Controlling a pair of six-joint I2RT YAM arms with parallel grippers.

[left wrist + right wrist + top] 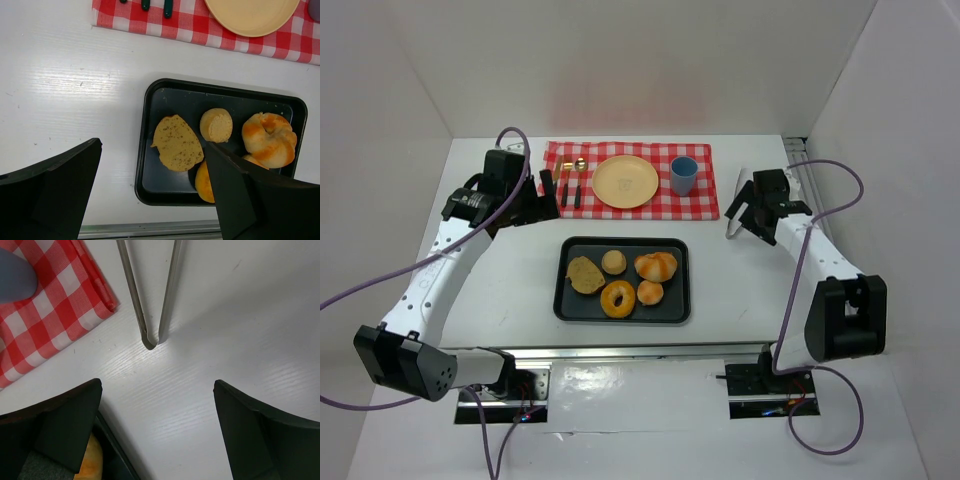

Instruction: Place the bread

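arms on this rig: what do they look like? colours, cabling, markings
Left arm and right arm match: white links, black joint housings. Left gripper and right gripper are black with broad wedge-shaped fingers. A purple cable loops loosely off each arm. No readable markings.

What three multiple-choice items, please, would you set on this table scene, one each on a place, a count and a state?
1. The small blue cup stands: A in a bowl; B on the red-checked cloth, right of the round yellow plate; C on a shelf.
2. Bread pieces in the black rectangular tray: A three; B five; C eight.
3. The yellow plate is: A empty; B holding a roll; C upside down.
Answers: 1 B, the top view shows it on the cloth beside the plate; 2 B, a slice, a ring and three rolls can be counted; 3 A, its face is bare.
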